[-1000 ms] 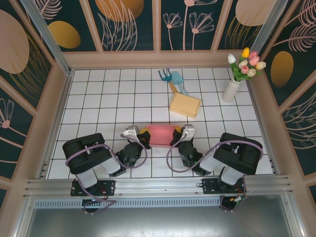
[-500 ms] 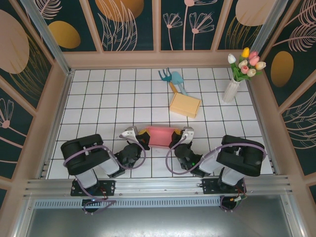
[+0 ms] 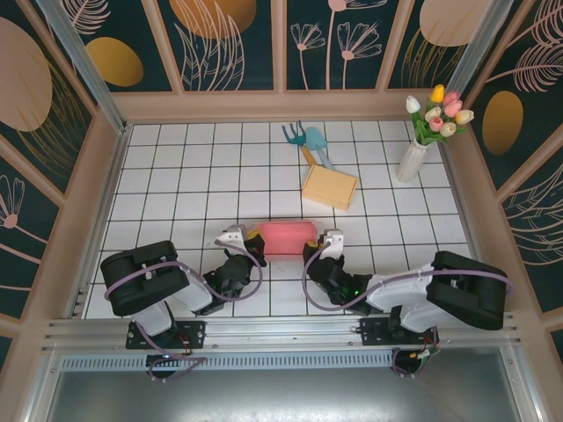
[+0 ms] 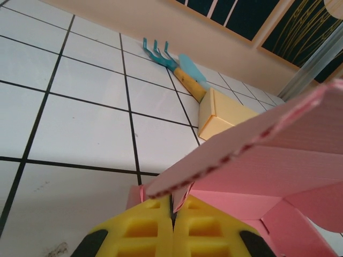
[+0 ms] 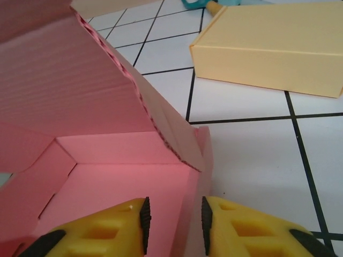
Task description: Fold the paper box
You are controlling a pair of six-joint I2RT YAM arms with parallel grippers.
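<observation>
Well, I judge the pink box (image 3: 286, 237), at the near middle of the table (image 3: 167, 176), about half folded: walls up, lid flap raised and not yet closed, my left jaws clenched on its left wall, right jaws parted astride its right wall.

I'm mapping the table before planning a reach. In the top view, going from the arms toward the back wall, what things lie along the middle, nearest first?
pink box → yellow box → blue rake
</observation>
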